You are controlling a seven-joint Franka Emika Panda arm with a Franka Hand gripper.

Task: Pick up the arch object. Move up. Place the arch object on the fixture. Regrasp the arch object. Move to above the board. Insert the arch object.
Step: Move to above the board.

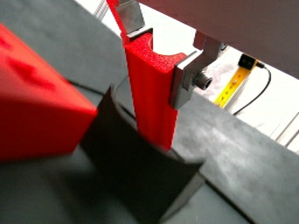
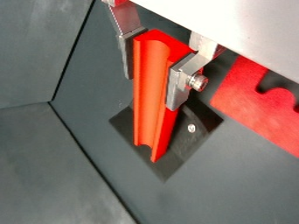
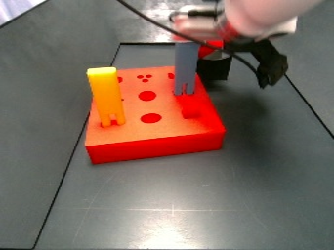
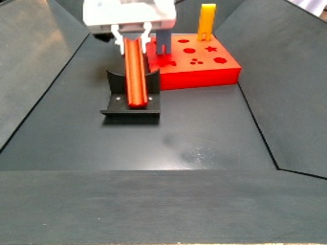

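The arch object (image 1: 149,87) is a long grooved red block. It stands steeply, its lower end resting on the dark fixture (image 1: 140,171). My gripper (image 1: 159,59) has its silver fingers pressed against both sides of the block's upper end, shut on it. It is the same in a wrist view (image 2: 152,70) with the arch object (image 2: 149,101) over the fixture's base plate (image 2: 176,150). In a side view the gripper (image 4: 134,45) holds the arch object (image 4: 133,77) leaning on the fixture (image 4: 130,111), beside the red-orange board (image 4: 205,69).
On the board (image 3: 156,127) stand a yellow-orange notched block (image 3: 104,98) and a blue-grey notched block (image 3: 187,68); the board's holes show between them. The fixture (image 3: 216,68) sits just behind the board. Raised dark walls edge the floor. A black cable (image 1: 233,83) lies outside.
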